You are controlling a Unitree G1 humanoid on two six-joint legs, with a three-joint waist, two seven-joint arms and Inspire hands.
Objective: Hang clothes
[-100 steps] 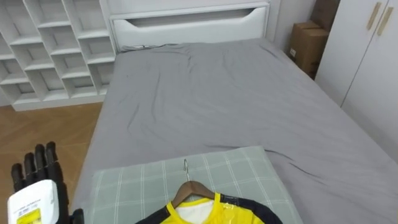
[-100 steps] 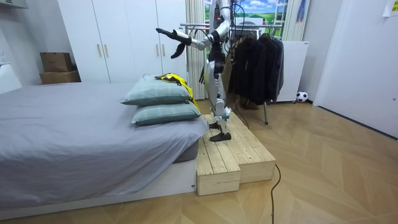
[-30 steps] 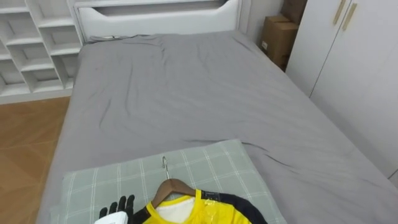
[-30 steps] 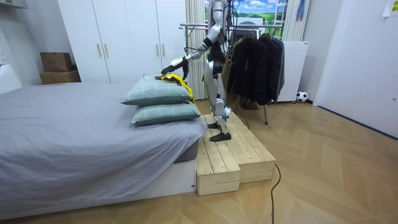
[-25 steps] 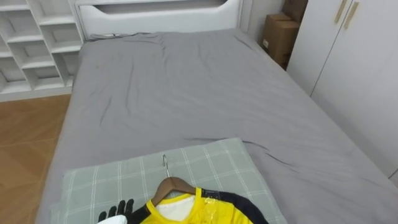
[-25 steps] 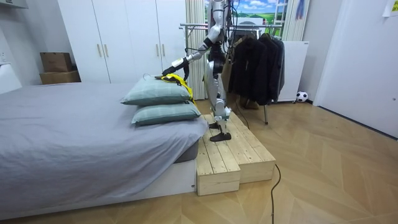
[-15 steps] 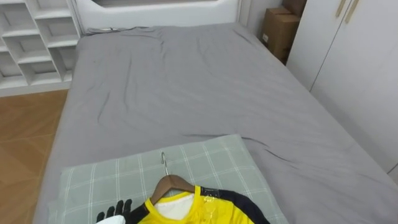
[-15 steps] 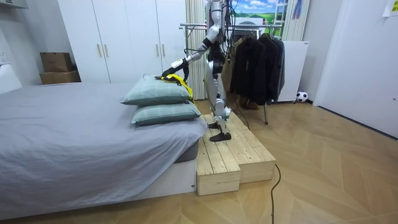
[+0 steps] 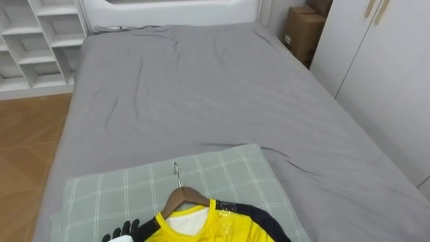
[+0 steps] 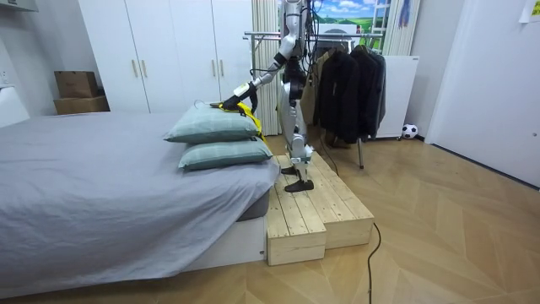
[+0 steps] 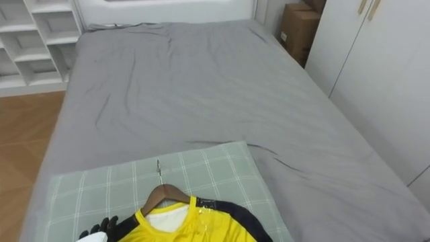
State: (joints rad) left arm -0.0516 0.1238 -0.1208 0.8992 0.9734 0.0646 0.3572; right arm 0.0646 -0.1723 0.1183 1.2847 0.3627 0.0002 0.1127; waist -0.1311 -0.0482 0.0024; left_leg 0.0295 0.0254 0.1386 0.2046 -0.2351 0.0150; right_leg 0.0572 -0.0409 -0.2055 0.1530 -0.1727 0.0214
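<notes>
A yellow shirt with dark sleeves lies on a wooden hanger whose metal hook points up the bed. It rests on the upper of two green checked pillows at the near end of the bed. My left hand shows at the bottom edge, its dark fingers straight and open, touching the shirt's left shoulder. In the room view I stand on a wooden platform beside the bed, one arm reaching down to the shirt on the pillow stack.
The grey bed stretches ahead to a white headboard. White shelves stand at the left, white wardrobe doors and a cardboard box at the right. A clothes rack with dark jackets stands behind me.
My left hand has come down from chest height onto the shirt's shoulder at the pillow. The view has shifted a little; shirt and hanger lie where they were.
</notes>
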